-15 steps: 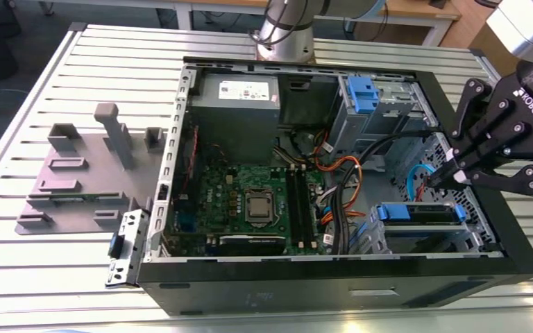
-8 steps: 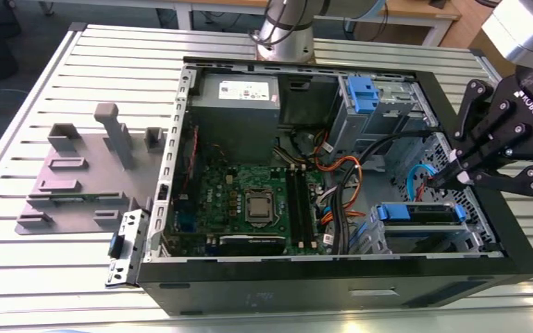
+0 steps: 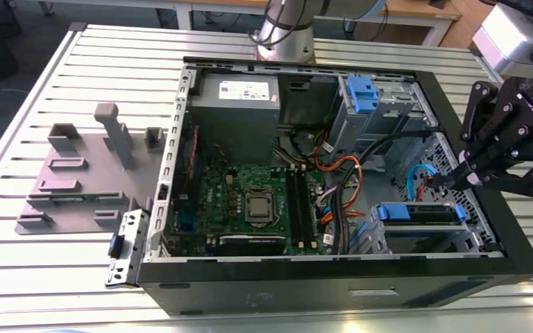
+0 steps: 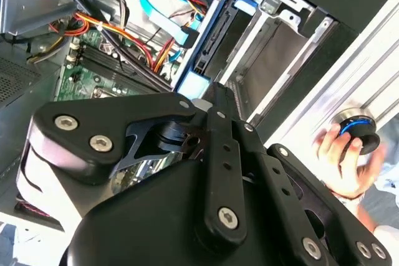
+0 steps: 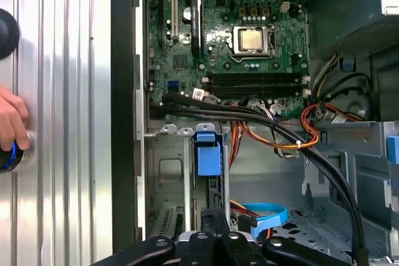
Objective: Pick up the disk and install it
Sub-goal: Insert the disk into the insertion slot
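Hanging over the case (image 3: pixel 341 269), the gripper (image 3: pixel 444 182) has its fingers pinched together and holds nothing. The disk (image 3: pixel 419 212) sits on edge in the case's corner, just under the gripper, long edge pointing across the case.

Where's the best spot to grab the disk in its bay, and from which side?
Probably grip the disk across its exposed blue-bracketed edge, coming down through the open side of the case; the cage hides its flat faces.
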Tool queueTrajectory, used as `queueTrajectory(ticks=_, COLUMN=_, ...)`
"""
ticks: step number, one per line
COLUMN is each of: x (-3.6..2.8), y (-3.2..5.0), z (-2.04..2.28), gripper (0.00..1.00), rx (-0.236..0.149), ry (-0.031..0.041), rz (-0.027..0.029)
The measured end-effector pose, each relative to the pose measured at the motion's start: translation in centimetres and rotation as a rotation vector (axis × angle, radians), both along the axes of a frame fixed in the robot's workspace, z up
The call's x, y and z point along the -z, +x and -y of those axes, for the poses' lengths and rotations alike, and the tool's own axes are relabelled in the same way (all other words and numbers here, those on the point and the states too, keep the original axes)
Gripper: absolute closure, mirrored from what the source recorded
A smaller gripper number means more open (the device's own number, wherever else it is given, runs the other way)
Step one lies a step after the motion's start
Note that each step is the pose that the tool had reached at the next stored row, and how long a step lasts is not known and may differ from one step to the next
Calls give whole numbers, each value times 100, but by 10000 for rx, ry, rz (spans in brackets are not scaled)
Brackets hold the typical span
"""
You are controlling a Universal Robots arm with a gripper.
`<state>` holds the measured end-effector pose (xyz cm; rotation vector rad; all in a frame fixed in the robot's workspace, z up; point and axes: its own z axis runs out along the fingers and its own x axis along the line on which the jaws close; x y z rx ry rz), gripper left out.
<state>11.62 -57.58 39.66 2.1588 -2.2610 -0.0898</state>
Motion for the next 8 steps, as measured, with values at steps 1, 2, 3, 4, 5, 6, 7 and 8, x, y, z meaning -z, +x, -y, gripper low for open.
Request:
queueTrajectory(ticks=1, x=-1, y=0, z=0, gripper=89, rx=0, ry=-1, rz=38)
queueTrajectory(ticks=2, x=1, y=0, z=0, gripper=89, rx=-1, ry=1, rz=54)
queueTrajectory(ticks=3, x=8, y=0, z=-1, gripper=89, rx=-1, ry=4, rz=54)
queueTrajectory(ticks=4, x=21, y=1, z=0, gripper=89, rx=4, ry=20, rz=54)
queueTrajectory(ticks=5, x=33, y=5, z=0, gripper=89, rx=23, ry=42, rz=54)
queueTrajectory(ticks=6, x=45, y=13, z=0, gripper=89, rx=49, ry=79, rz=54)
queueTrajectory(ticks=7, x=58, y=22, z=0, gripper=89, rx=69, ry=115, rz=54)
queueTrajectory(ticks=8, x=71, y=32, z=0, gripper=89, rx=87, ry=150, rz=54)
